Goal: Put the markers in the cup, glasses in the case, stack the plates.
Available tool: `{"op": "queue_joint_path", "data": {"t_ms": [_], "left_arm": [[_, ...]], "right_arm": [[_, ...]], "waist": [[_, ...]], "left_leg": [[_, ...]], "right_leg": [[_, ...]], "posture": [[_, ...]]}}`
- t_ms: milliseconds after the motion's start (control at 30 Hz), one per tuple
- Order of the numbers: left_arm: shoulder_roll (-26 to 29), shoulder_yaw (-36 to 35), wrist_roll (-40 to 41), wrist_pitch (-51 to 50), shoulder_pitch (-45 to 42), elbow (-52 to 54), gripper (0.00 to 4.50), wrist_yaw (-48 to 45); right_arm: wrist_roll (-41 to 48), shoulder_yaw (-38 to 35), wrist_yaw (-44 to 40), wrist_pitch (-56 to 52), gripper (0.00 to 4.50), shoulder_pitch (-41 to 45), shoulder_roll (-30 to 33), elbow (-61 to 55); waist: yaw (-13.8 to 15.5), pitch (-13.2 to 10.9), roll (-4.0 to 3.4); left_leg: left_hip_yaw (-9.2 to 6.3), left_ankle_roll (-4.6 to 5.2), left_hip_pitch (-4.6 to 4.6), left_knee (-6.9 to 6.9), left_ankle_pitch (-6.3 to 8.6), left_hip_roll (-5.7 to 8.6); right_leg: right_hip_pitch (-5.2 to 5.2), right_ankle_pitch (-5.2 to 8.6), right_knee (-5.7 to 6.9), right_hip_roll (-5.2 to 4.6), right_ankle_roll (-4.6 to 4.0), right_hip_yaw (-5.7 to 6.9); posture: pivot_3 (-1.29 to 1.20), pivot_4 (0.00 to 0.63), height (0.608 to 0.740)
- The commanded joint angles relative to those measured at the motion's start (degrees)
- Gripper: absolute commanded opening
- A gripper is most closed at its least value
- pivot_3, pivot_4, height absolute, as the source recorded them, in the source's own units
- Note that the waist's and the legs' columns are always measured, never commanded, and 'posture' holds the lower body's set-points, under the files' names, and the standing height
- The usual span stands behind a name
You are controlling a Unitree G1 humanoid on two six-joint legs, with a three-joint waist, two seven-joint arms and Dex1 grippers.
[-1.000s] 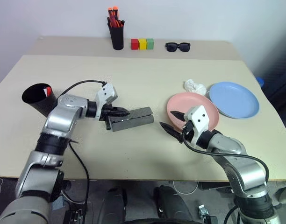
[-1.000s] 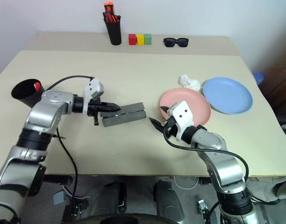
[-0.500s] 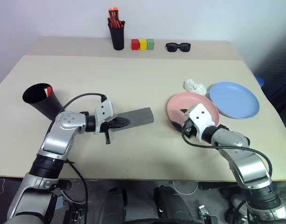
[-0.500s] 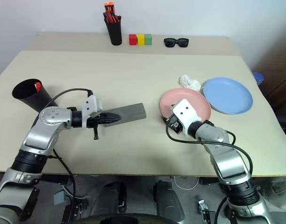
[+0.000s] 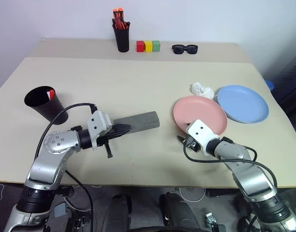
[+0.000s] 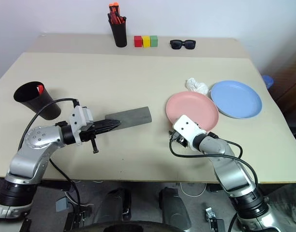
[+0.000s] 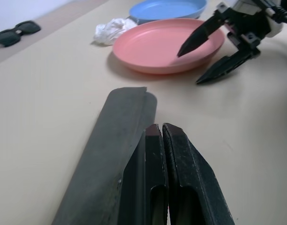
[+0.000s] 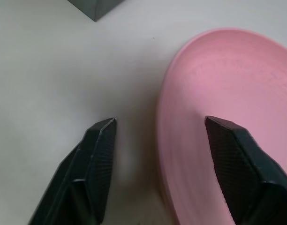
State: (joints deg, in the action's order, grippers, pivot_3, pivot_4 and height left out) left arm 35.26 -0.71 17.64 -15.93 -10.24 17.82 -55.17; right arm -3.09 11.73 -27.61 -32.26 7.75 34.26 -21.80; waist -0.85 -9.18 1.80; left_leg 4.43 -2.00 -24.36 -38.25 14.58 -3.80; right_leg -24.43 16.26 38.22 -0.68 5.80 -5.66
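Straddling the pink plate (image 8: 228,93) rim, my right hand (image 8: 157,129) is open; my left hand (image 7: 162,131) is closed beside the case (image 5: 138,121).

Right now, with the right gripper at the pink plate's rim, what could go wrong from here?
The right gripper straddles the pink plate's near rim, one finger over the plate, one over the table. On so shallow a rim the fingers may slip or tip the plate. Sliding it away could bump the blue plate or the white crumpled wad close beside it. The shut left gripper sits by the grey case and could nudge it.
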Motion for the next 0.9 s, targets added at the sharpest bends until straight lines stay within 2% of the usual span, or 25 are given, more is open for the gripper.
{"op": "queue_joint_path", "data": {"t_ms": [33,100,133,433,600,800,900], "left_arm": [[0.3,-0.2,0.6,0.1,0.3,2.0,0.00,1.1],[0.1,0.0,0.7,0.0,0.3,2.1,0.00,1.7],[-0.1,0.1,0.8,-0.1,0.2,2.1,0.00,1.9],[-0.9,1.0,1.4,-0.5,-0.5,1.9,0.00,2.6],[-1.1,1.4,1.8,-0.8,-1.0,1.9,0.00,2.7],[-1.5,2.1,1.9,-0.9,-1.4,1.9,0.00,3.0],[-2.4,3.0,1.7,-0.8,-2.1,1.8,0.00,3.5]], "right_arm": [[-1.4,-0.5,0.5,0.8,1.22,0.8,-0.2,0.8],[-1.6,-0.6,0.3,1.0,0.13,0.7,-0.1,0.8],[-1.6,-0.6,0.0,1.1,0.05,0.7,0.0,0.6],[-1.1,-1.1,-5.6,7.2,0.05,-0.6,4.2,-5.9],[1.5,-6.1,-6.2,7.8,0.05,3.1,3.8,-9.1],[-0.1,-12.3,-3.0,6.5,0.05,10.5,4.5,-3.8],[-4.1,-14.2,0.1,6.7,0.05,12.3,7.6,8.3]], "waist": [[0.0,0.0,0.00],[0.0,0.0,0.00],[0.0,0.0,0.01],[0.0,0.0,0.01],[-0.1,0.0,0.00],[0.1,0.0,0.00],[0.2,0.0,0.01]], "left_leg": [[0.00,0.00,0.00,0.00,0.00,0.00],[-0.01,0.00,0.00,0.00,0.00,0.00],[0.00,0.00,0.00,0.00,0.00,0.00],[0.00,0.00,0.00,0.00,0.00,0.00],[-0.01,0.00,0.01,0.00,0.00,-0.01],[-0.01,0.00,0.01,0.00,0.00,0.00],[0.01,0.00,0.00,0.00,0.00,0.02]], "right_leg": [[0.00,0.00,0.00,0.00,0.00,0.00],[0.00,0.00,0.00,0.00,0.00,0.00],[0.00,0.00,0.00,0.00,0.00,0.00],[0.01,0.00,0.00,0.00,0.01,0.00],[0.00,-0.01,0.01,0.01,0.02,0.00],[0.01,-0.01,0.00,0.01,0.01,0.00],[0.02,-0.01,-0.02,-0.02,0.01,0.00]], "posture": [[0.00,0.150,0.722],[0.00,0.150,0.722],[0.00,0.150,0.722],[0.00,0.150,0.722],[0.00,0.150,0.722],[0.00,0.150,0.722],[0.00,0.150,0.722]]}}
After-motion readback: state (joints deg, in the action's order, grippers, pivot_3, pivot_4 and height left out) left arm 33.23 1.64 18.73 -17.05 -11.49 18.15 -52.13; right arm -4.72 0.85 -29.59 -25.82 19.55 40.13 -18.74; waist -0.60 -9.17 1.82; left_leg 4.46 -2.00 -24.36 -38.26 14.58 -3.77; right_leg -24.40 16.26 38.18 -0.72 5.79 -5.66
